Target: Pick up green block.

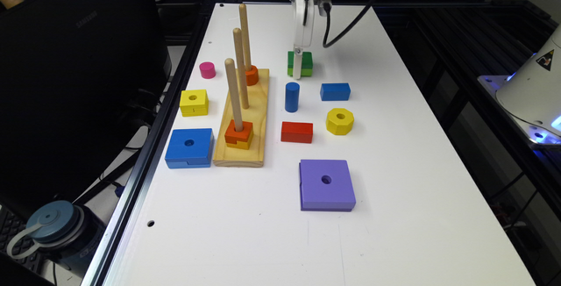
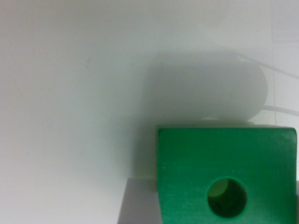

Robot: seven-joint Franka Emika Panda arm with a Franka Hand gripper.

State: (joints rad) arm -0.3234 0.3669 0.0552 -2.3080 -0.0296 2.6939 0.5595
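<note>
Reaching: we have the white jaws (image 1: pixel 298 64) down at the small square wooden green block (image 1: pixel 300 63), on the far half of the white worktop (image 1: pixel 394 189); the white part crosses the block's front face in the exterior view.
Block position: we see it flat on the worktop, beyond the blue wooden cylinder (image 1: pixel 292 97) and the blue rectangular block (image 1: pixel 335 91), and to the exterior view's right of the wooden peg board (image 1: pixel 243 119). It stands apart from all of them.
Wrist view: we see the green block (image 2: pixel 224 172) from above, its dark green top square to the camera, with the round centre hole near the picture's edge.
Jaw state: we cannot tell whether the jaws are held spread or closing on the green block, since neither view separates the two.
Handling: we judge the block light, rigid and not fragile. Its painted sides look smooth, so a loose pinch could slip.
Where to hold: we would take it by two opposite flat side faces, centred, spanning both the dark green and lime layers. A corner-to-corner hold would twist it.
Progress: we judge the block not yet lifted; it seems to rest on the worktop.
Risk: we see room around it, so neighbours should not interfere.
</note>
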